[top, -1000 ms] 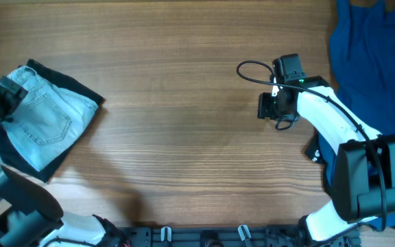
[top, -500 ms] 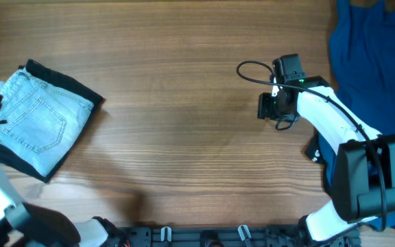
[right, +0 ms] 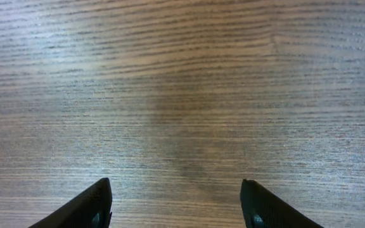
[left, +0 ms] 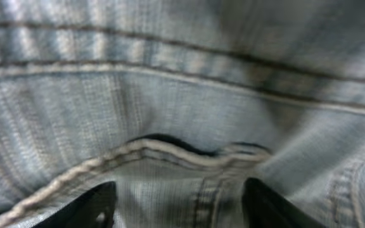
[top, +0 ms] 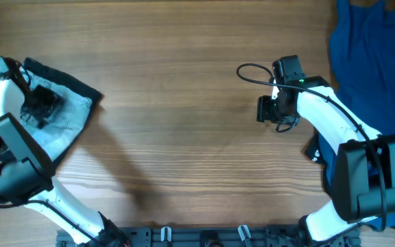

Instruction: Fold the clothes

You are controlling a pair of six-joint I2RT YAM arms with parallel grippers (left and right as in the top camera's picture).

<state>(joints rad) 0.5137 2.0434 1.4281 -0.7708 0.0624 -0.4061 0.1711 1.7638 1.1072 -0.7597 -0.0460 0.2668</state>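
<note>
Item: you've got one pair of pale, faded light-blue denim shorts (top: 66, 118).
Where: far out at 9 to 10 o'clock in your overhead view.
Pose: lying flat as a compact bundle, skewed to the view's edges.
Hidden: its 9 o'clock part is covered from above.
Close up: your left wrist view is all denim (left: 182, 107), with a double-stitched seam running across.
Edge: just below that seam, a pale hemmed edge buckles up over a small dark gap.

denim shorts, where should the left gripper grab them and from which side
Pinch the denim shorts at the raised stitched edge just ahead of the open left gripper, coming straight down from above. They lie flat on the black garment, so that lifted lip is probably the one spot it can close on without catching the layer below.
</note>
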